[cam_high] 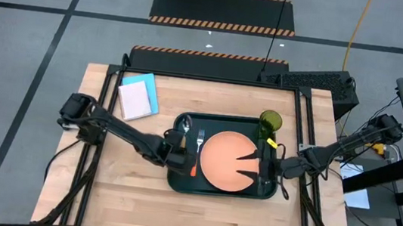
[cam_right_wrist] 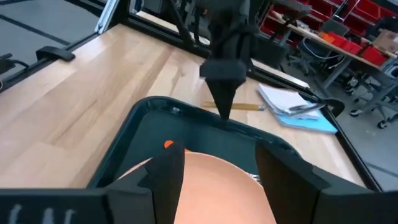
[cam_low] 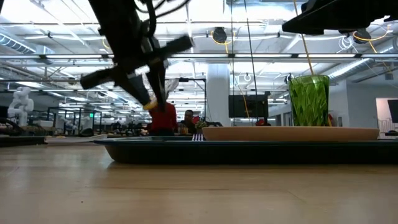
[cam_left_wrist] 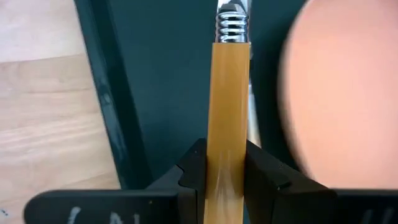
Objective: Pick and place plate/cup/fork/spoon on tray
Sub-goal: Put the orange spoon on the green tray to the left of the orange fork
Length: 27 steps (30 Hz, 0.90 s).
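On the wooden tabletop [cam_high: 123,195] the tray [cam_high: 178,183] carried plate [cam_high: 225,160], cup [cam_high: 270,122] and fork [cam_high: 200,139], while the left hand [cam_high: 179,158] gripped the spoon [cam_left_wrist: 227,118] by its handle, lengthwise beside the fork, and the right hand [cam_high: 265,170] waited open over the plate.

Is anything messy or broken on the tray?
Nothing looks broken or spilled. The plate, cup and fork sit in the tray. The left hand grips the spoon by its amber handle. The right hand hovers open over the plate.
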Each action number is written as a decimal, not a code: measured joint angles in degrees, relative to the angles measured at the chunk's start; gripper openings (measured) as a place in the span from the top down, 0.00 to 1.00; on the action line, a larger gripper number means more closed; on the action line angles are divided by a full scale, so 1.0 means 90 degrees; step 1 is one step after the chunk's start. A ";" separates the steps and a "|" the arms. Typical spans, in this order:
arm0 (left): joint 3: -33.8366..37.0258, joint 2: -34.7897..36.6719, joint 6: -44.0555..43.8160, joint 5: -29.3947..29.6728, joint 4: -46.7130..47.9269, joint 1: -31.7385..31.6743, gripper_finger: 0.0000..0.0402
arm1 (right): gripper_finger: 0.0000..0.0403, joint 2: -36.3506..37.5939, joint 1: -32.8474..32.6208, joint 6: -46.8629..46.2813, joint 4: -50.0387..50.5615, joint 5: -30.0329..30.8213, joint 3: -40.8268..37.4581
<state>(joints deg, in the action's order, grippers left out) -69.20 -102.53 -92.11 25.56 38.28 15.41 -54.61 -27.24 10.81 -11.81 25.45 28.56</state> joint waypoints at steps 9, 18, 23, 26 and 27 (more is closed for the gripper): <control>0.0011 -0.0764 0.0029 -0.0411 -0.0847 -0.0125 0.82 | 0.53 0.0000 0.0000 0.0330 0.0168 -0.0002 0.0000; -0.0006 -0.1092 -0.0407 -0.0868 -0.1043 -0.0132 0.82 | 0.53 0.0000 0.0002 0.0799 0.0142 -0.0015 0.0005; -0.0008 -0.1097 -0.0750 -0.0913 -0.0936 -0.0147 0.82 | 0.53 0.0000 0.0002 0.0927 0.0148 -0.0017 0.0005; -0.0009 -0.1097 -0.0808 -0.1047 -0.0899 -0.0197 0.79 | 0.53 0.0000 0.0002 0.0930 0.0147 -0.0017 0.0005; -0.0012 -0.1097 -0.0819 -0.1085 -0.0862 -0.0223 0.77 | 0.53 0.0000 0.0002 0.0930 0.0145 -0.0017 0.0005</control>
<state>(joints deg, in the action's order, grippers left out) -69.31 -112.40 -99.47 15.80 30.52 13.40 -54.61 -27.22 19.18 -10.50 25.30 28.60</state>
